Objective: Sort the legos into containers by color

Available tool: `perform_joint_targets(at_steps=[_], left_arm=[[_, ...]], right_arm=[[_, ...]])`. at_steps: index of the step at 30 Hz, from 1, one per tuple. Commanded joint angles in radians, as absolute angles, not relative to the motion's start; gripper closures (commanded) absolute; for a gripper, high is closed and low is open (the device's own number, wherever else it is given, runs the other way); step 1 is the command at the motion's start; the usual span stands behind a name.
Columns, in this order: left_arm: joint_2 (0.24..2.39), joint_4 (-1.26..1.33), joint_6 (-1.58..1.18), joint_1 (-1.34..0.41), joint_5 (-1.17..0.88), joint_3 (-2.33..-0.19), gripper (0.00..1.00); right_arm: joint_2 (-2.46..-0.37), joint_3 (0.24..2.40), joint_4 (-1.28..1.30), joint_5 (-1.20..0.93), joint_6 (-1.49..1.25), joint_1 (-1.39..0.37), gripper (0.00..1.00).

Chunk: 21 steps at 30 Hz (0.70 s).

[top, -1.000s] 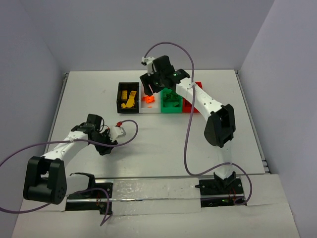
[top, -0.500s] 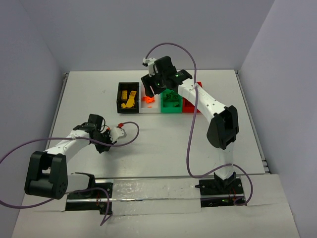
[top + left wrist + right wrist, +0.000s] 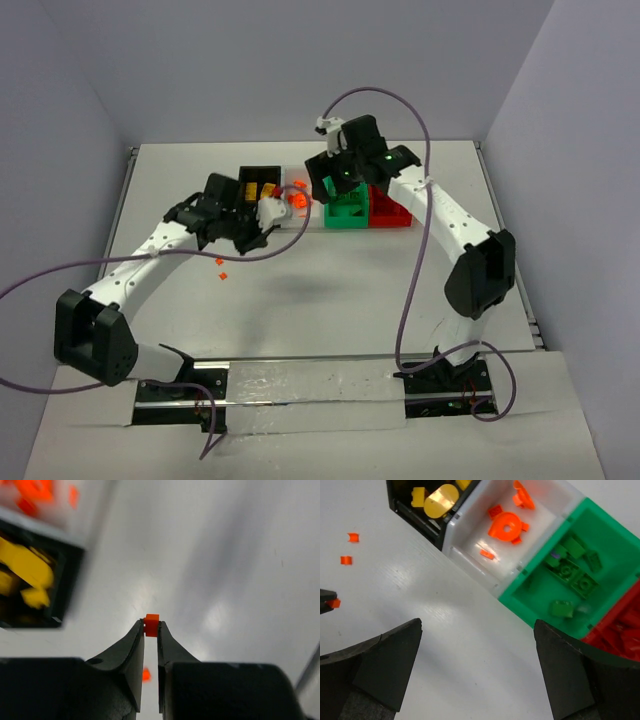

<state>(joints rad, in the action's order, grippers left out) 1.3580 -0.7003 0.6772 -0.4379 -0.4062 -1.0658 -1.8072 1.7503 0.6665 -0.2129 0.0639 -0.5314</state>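
My left gripper is shut on a small orange lego and holds it above the table, just in front of the black bin. Its tip with the lego also shows in the right wrist view. The black bin holds yellow legos. The white bin holds orange legos. The green bin holds green legos. The red bin is at the right end. My right gripper is open and empty above the white and green bins.
Two small orange legos lie loose on the table, left of the bin row; they also show in the right wrist view. One shows blurred between my left fingers. Grey walls enclose the table.
My left arm has lifted and swung from the table's near left toward the bins, carrying the orange lego. My right arm has shifted to the right above the bins, its gripper open.
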Motion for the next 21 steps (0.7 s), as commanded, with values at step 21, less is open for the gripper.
perform_joint_targets(at_steps=[21], left_arm=[[2.281, -0.481, 0.14, -0.505, -0.043, -2.048, 0.67]], right_arm=[[-1.288, 1.326, 0.683, -0.303, 0.115, -0.156, 0.0]])
